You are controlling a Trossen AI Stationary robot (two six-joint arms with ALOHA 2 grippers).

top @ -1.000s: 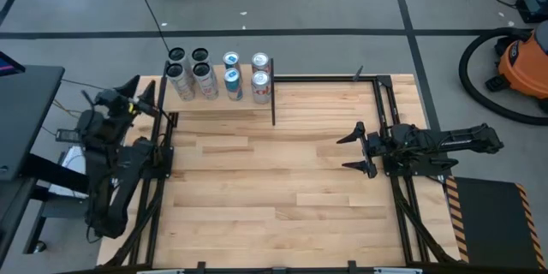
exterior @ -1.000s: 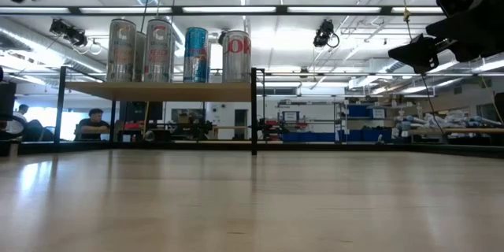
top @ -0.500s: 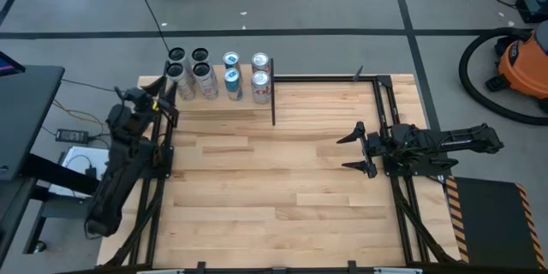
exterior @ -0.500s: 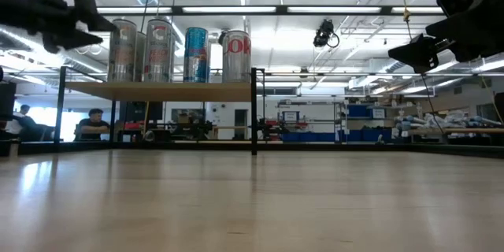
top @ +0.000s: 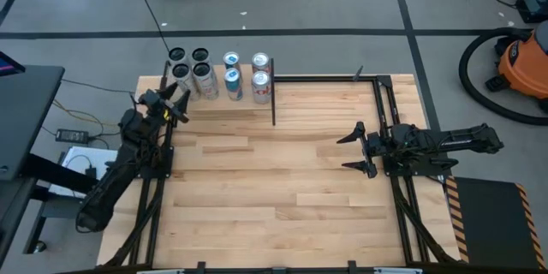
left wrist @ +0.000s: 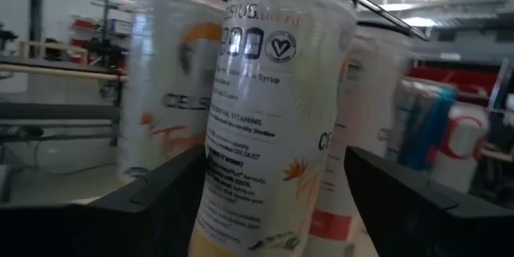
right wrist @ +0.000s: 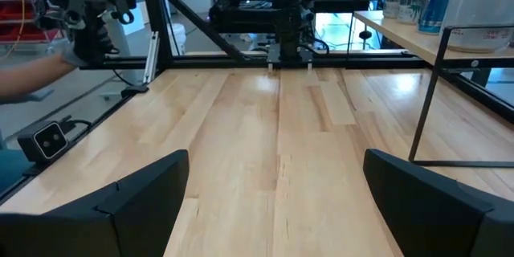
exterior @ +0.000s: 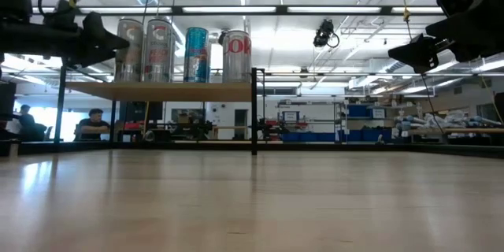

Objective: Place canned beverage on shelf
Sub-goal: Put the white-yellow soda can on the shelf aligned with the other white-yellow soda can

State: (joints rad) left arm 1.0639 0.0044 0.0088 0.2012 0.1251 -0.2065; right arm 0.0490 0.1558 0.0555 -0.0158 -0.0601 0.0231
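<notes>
Several cans stand upright on the raised pale-wood shelf [top: 224, 103] at the table's far left, also in the low view [exterior: 157, 90]. My left gripper [top: 180, 103] is open and level with the cans [exterior: 118, 43]. It points at the shelf's left end. In the left wrist view its two fingers stand on either side of a white Celsius can [left wrist: 273, 112], the near-left one [top: 181, 74]. I see no touch. My right gripper [top: 353, 148] is open and empty, held above the table's right half [right wrist: 277, 209].
Blue and red-lettered cans [top: 233, 77] [top: 260, 77] fill the shelf's right part. A black shelf post [top: 273, 101] stands at its right corner. Black frame rails [top: 385, 111] run along the table's sides. Bare planks [top: 274, 180] lie between the arms. A person sits in the room behind [exterior: 94, 122].
My left arm has swung from beyond the table's left edge toward the far right and come down to the height of the cans. Its open gripper now reaches the shelf's left end, with the white can between its fingers.
</notes>
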